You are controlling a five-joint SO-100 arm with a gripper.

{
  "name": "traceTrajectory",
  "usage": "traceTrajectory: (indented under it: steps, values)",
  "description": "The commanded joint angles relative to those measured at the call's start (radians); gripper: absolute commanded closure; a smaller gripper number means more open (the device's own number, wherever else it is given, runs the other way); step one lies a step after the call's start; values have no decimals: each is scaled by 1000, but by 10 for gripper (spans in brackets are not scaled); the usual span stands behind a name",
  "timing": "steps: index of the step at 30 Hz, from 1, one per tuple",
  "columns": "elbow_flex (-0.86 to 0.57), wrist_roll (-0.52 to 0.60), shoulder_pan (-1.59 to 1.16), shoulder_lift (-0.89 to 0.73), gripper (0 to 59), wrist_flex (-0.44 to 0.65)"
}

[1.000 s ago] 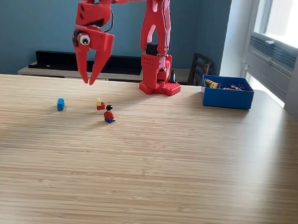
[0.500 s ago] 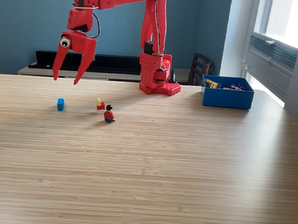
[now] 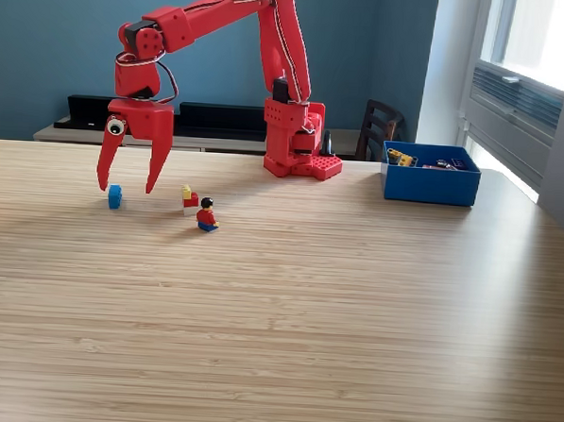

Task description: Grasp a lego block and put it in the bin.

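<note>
With the red plastic arm base [image 3: 302, 141] as landmark: far to its left the gripper [image 3: 126, 185] hangs, tapered fingers spread around a small blue lego block [image 3: 115, 197]; right of the base sits the glossy blue rectangular bin [image 3: 430, 186].

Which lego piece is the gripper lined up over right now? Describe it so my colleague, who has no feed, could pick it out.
Start from the red arm's base at the table's far edge, then look toward the exterior view's left, where the open gripper hangs. Just below its fingertips sits a small blue block. It is the leftmost piece and plain blue, unlike the red-and-yellow piece and the minifigure.
</note>
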Motion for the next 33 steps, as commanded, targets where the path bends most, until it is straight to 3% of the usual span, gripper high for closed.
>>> traceTrajectory:
  steps: [1,7,11,18,27,30,33]
  values:
    - [-110,14,20,-21,341,-11]
    - [-155,18,25,-75,355,-2]
    - [-199,20,29,-115,397,29]
    - [-255,43,34,-155,585,69]
    - [-270,41,55,-143,586,83]
    - [-321,35,37,-141,586,166]
    - [-480,40,3,-121,586,330]
